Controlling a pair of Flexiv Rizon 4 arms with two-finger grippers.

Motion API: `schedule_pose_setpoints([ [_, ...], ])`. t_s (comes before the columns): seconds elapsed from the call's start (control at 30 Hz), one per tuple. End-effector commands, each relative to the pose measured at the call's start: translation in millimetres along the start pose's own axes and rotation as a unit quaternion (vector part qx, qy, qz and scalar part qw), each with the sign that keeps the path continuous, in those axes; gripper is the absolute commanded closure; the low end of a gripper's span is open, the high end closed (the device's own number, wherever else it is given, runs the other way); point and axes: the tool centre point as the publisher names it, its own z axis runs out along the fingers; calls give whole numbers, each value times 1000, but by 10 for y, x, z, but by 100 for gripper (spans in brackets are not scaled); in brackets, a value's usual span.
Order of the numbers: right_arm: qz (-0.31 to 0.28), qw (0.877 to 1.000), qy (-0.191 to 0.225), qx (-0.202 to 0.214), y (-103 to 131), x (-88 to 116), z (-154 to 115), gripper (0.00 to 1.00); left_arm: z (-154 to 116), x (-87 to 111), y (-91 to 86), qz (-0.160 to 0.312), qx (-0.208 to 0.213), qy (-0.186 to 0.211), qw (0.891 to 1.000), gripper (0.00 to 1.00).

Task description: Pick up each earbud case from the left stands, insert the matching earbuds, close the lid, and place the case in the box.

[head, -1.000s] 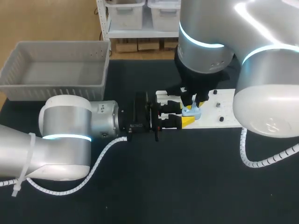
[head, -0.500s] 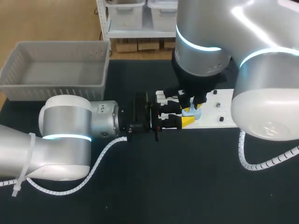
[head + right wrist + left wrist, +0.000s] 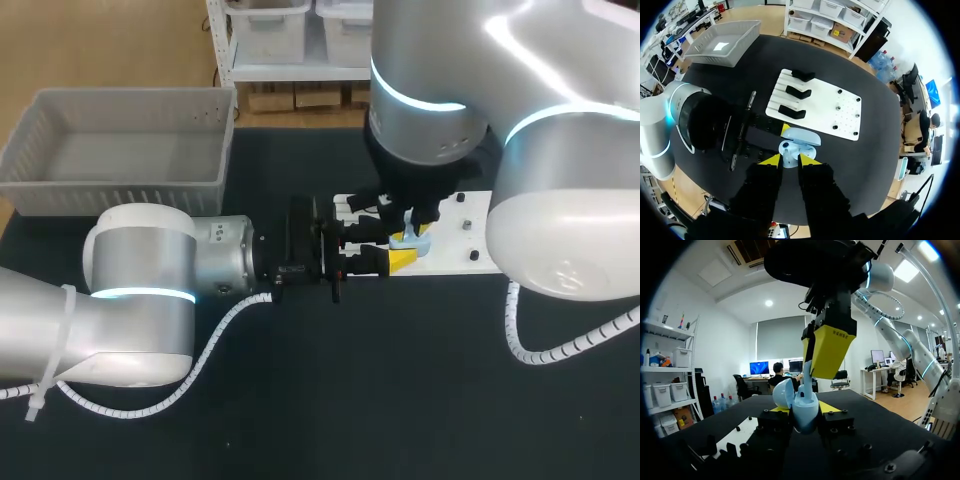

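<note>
1. From above, the left gripper (image 3: 393, 252) reached in sideways and was clamped on a pale blue earbud case (image 3: 410, 240) at the near edge of the white board (image 3: 478, 250). The right gripper (image 3: 412, 222) hung straight down over the case. The grey box (image 3: 120, 185) stood well apart at the far left with nothing in it that I could see.
2. In the left wrist view, the case (image 3: 805, 412) sat upright between that gripper's two yellow tips, its lid tipped open. The right gripper (image 3: 827, 347) was just above the opening. I could make out an earbud there, at its tips.
3. In the right wrist view, the case (image 3: 796, 140) lay directly ahead of the right gripper (image 3: 789, 160), lid open. Whether that pincer was apart or closed on an earbud, I could not tell. The three black stands (image 3: 795, 92) on the board looked bare.
4. My reading was that the earbuds were being fitted. Closing the lid and boxing the case were yet to come.
</note>
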Motion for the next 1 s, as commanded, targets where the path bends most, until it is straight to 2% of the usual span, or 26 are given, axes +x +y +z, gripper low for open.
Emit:
schedule_pose_setpoints([
  [0.03,-1,1000,1,0,10,3,-2,100,5,5,-18,2,-4,0,1000,100],
  [1.0,3,1000,6,7,20,-62,116,100,5,5,-18,2,-4,0,1000,100],
])
